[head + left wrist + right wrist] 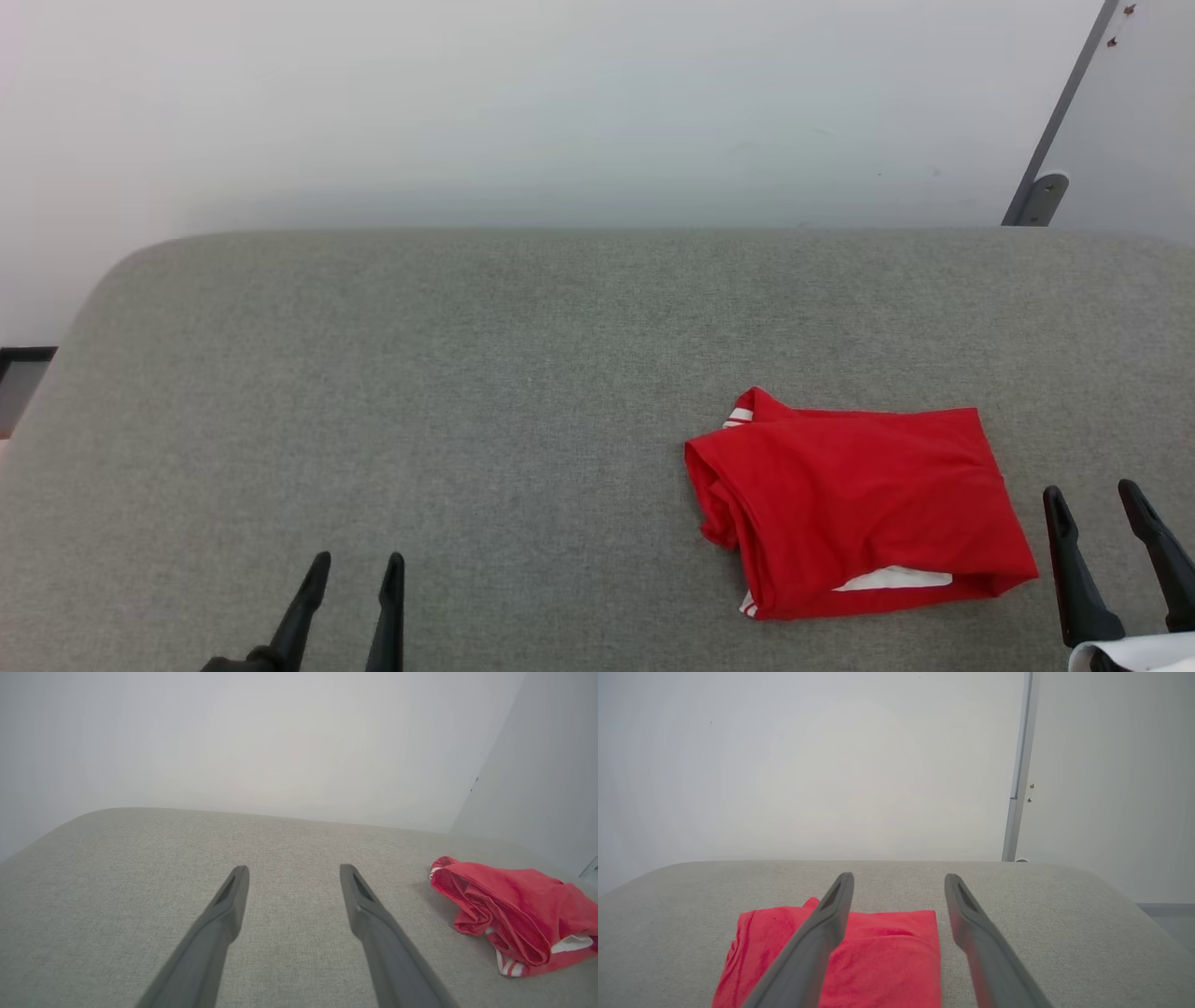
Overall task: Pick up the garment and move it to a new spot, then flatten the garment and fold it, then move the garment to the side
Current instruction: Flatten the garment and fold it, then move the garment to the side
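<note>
The garment (859,504) is a red shirt folded into a rough rectangle. It lies on the grey fabric-covered surface (467,373) just to the left of the right gripper (1090,490), and in the head view a narrow strip of grey separates its right edge from that gripper's left finger. A sliver of white sleeve shows along the edge nearest the robot. Red-and-white striped trim peeks out at the two corners farthest from the right gripper. The side facing away from that gripper is bunched into soft rolls.

In the right wrist view the garment (887,952) lies below and to the left of the right gripper (899,877), and the left finger crosses in front of the cloth. The jaws are spread wide with nothing between them.

The left gripper (358,560) is well apart from the shirt, which lies off to its right and a little ahead. In the left wrist view the garment (514,905) is at the far right, and the left gripper (293,870) points over bare grey fabric. Its jaws are also fully parted and hold nothing.

Beyond both grippers the surface ends in a rounded edge against a pale wall (560,112). A grey rail (1064,103) runs up the wall ahead and to the right of the right gripper.
</note>
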Motion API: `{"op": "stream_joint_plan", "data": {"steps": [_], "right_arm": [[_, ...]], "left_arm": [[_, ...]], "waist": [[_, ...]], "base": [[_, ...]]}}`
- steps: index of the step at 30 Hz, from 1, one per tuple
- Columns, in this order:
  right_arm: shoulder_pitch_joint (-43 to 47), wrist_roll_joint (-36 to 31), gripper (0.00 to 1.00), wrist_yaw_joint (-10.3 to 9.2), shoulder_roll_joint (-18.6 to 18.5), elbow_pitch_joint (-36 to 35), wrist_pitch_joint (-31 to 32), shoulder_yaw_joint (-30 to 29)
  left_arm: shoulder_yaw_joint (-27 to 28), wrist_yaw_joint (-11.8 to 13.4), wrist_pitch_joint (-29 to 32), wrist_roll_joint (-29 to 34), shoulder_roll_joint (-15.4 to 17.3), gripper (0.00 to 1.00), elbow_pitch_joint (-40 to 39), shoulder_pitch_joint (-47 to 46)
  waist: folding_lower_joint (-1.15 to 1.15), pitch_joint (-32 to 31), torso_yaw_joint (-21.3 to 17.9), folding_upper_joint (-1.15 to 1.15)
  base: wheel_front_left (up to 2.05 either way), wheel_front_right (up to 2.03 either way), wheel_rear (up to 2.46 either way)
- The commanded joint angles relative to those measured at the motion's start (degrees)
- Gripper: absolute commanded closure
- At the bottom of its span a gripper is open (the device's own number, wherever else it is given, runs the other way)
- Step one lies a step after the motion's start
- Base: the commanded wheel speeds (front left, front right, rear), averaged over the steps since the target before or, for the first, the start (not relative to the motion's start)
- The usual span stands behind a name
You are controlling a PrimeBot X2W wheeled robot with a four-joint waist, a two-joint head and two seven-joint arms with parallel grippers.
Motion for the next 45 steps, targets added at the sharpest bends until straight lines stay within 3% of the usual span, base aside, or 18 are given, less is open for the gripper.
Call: {"op": "stream_joint_plan", "data": {"steps": [1,12,17,23,28,32,35,45], "right_arm": [[0.79,0.12,0.00,-0.07,0.43,-0.32,-0.25,-0.25],[-1.20,-0.02,0.00,-0.07,-0.19,-0.89,0.17,0.50],[-5.60,-0.54,0.00,-0.08,-2.57,-0.63,4.63,0.60],[-15.47,1.81,0.00,-0.08,-7.87,2.20,17.20,2.36],[-22.33,6.26,0.00,-0.07,-14.11,6.79,36.40,6.73],[-25.88,13.80,0.00,-0.08,-17.36,8.37,51.92,9.29],[-27.97,18.41,0.00,-0.08,-19.25,8.18,60.11,11.55],[-31.48,21.63,0.00,-0.07,-18.25,12.08,65.77,15.33]], "left_arm": [[0.23,-0.11,0.03,0.34,0.00,0.00,-0.29,0.43],[-0.45,-0.11,0.03,0.66,-0.24,0.00,-0.34,-1.50],[-0.94,-0.11,0.03,0.92,-0.72,0.00,-0.22,-3.69],[-2.63,-0.11,0.03,1.08,-0.59,0.00,0.37,-7.95],[-4.99,-0.11,0.03,1.47,0.36,0.00,1.10,-11.91],[-5.80,-0.11,0.03,1.11,0.80,0.00,1.70,-14.81],[-6.64,-0.11,0.03,0.77,0.99,0.00,1.92,-16.66],[-9.00,-0.11,0.03,0.80,1.84,0.00,1.97,-22.28]], "waist": [[0.00,0.12,0.11,0.00],[0.00,1.49,0.78,0.00],[0.00,4.10,0.95,0.00],[0.00,8.03,0.85,0.00],[0.00,11.63,0.84,0.00],[0.00,13.98,0.91,0.00],[0.00,15.92,0.91,0.00],[0.00,23.26,1.29,0.00]], "base": [[0.00,0.00,0.00],[0.00,0.00,0.00],[0.00,0.00,0.00],[0.00,0.00,0.00],[0.00,0.00,0.00],[0.00,0.00,0.00],[0.00,0.00,0.00],[0.00,0.00,0.00]]}}
